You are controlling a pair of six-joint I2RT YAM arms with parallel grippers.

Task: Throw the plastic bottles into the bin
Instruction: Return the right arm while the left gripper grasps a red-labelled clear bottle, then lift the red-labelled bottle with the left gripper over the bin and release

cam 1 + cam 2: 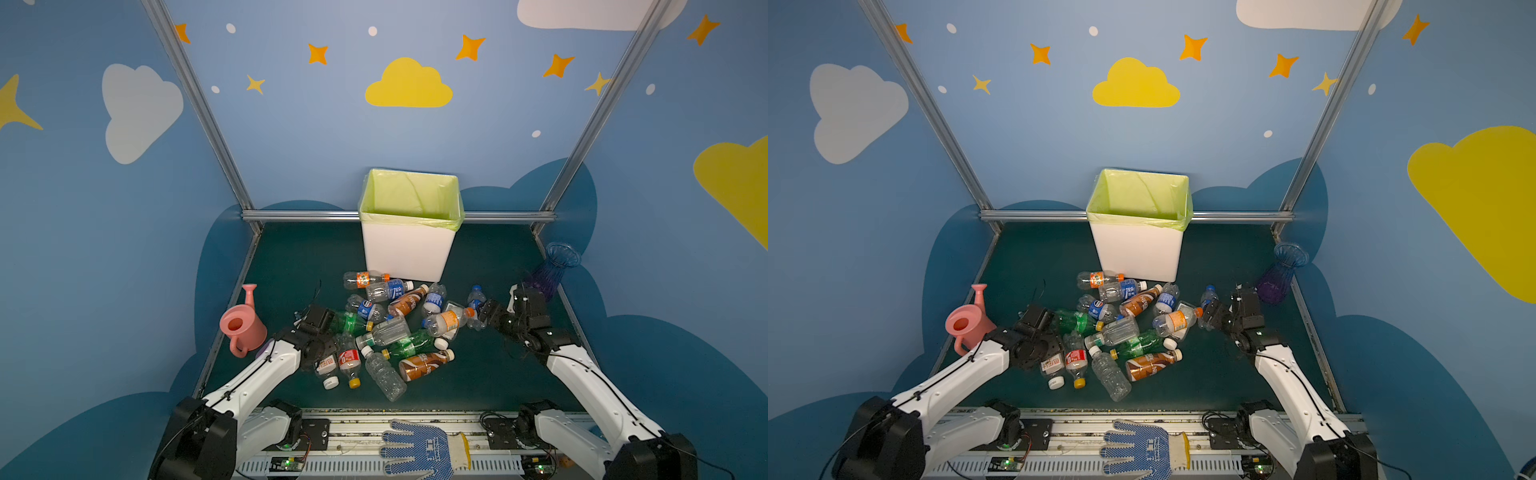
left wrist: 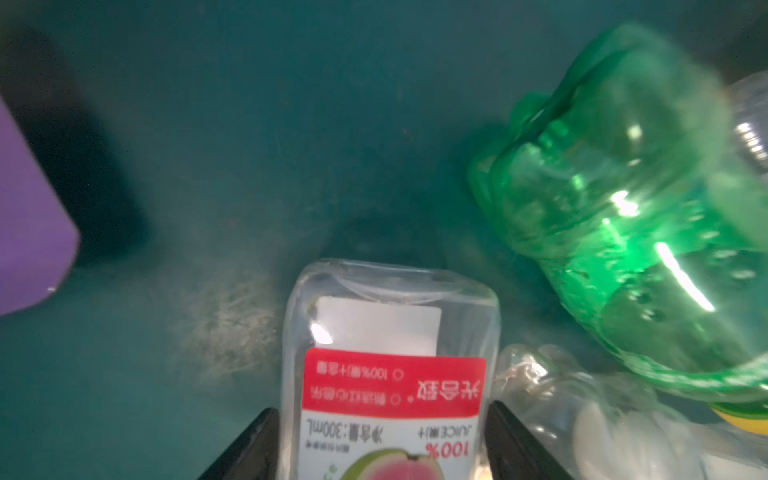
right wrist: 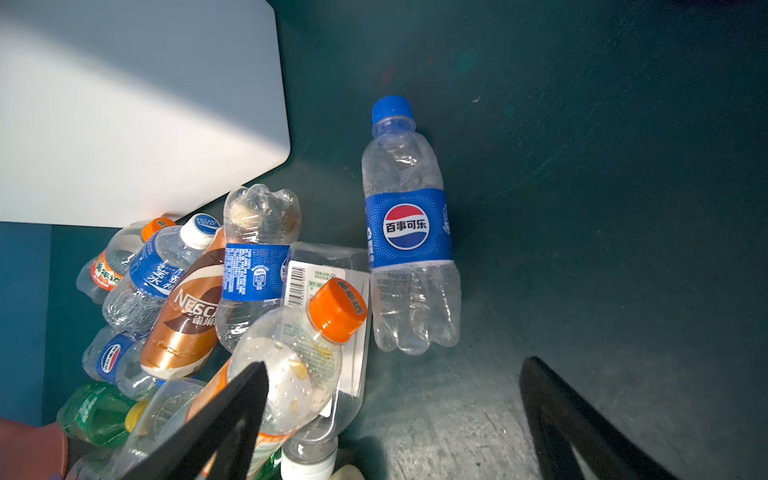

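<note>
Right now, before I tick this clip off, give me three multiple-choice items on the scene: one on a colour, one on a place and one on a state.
1. The bag lining the bin is:
A. black
B. yellow-green
C. red

2. The pink watering can stands:
A. left of the plastic bottles
B. inside the bin
C. right of the plastic bottles

3. The jaws of the left gripper are:
A. spread wide with nothing between them
B. gripping the watering can
C. against both sides of the red-labelled juice bottle

Answers:
1. B: the liner folded over the rim is yellow-green in both top views.
2. A: the can stands left of the pile in both top views.
3. C: the left wrist view shows a jaw at each side of that bottle.
</note>
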